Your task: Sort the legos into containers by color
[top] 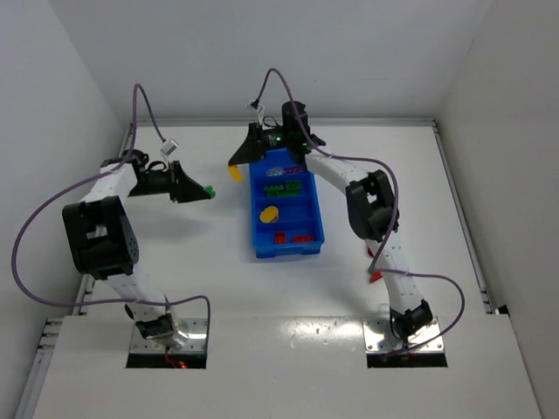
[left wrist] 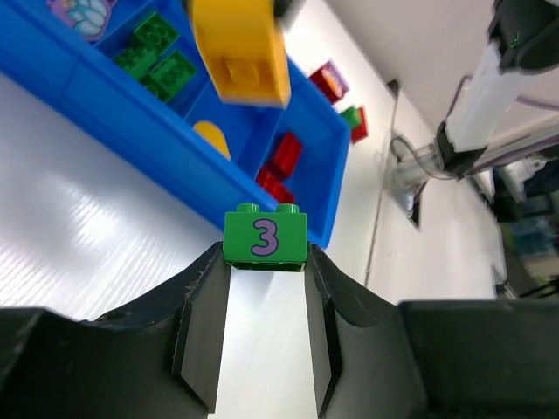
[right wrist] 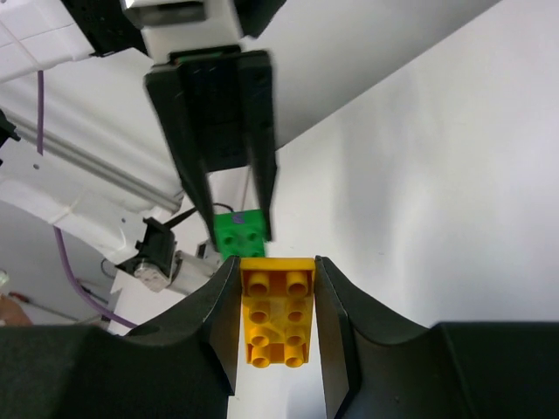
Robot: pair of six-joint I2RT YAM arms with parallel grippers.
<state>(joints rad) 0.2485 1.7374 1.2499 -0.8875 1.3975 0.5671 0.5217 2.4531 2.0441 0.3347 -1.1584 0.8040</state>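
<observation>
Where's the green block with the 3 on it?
Left wrist view: the green block sits pinched in the left gripper, at the lower edge of the blue tray.

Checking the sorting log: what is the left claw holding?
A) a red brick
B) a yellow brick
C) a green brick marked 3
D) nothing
C: the left claw pinches the green brick with a purple 3; the yellow brick is in the right claw.

Legos [top: 281, 188] in tray [top: 254, 220], left tool [top: 208, 189] left of tray
</observation>
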